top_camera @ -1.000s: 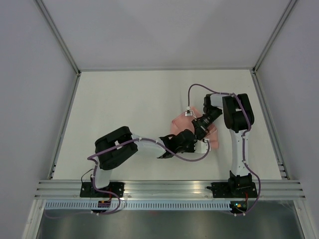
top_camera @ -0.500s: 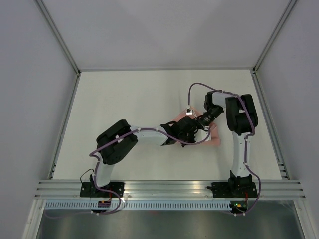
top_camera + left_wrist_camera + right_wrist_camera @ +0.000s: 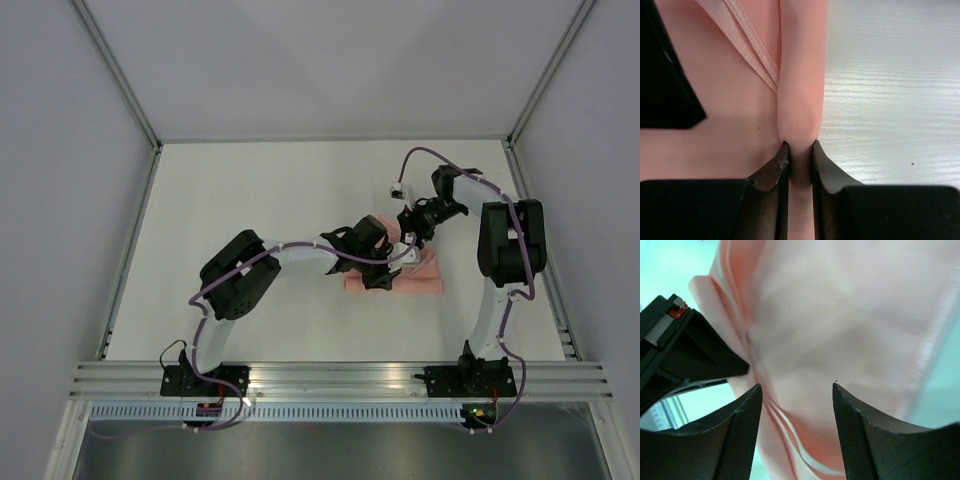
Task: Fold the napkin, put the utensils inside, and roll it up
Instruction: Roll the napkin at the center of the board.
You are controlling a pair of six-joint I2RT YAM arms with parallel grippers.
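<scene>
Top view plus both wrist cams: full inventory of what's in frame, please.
napkin: 1, pale pink, folded, on the table right of centre, under both pincers
utensils: 0 seen in any view
table: 1, white, fills the enclosure floor
walls: 3, pale grey, left, back and right
rail: 1, silver, along the near edge
cables: 2, purple, one along each arm
arms: 2, black and white, bases on the rail, both reaching to the napkin
left pincer: 1, black, shut on a napkin fold
right pincer: 1, black, open, just over the napkin
</scene>
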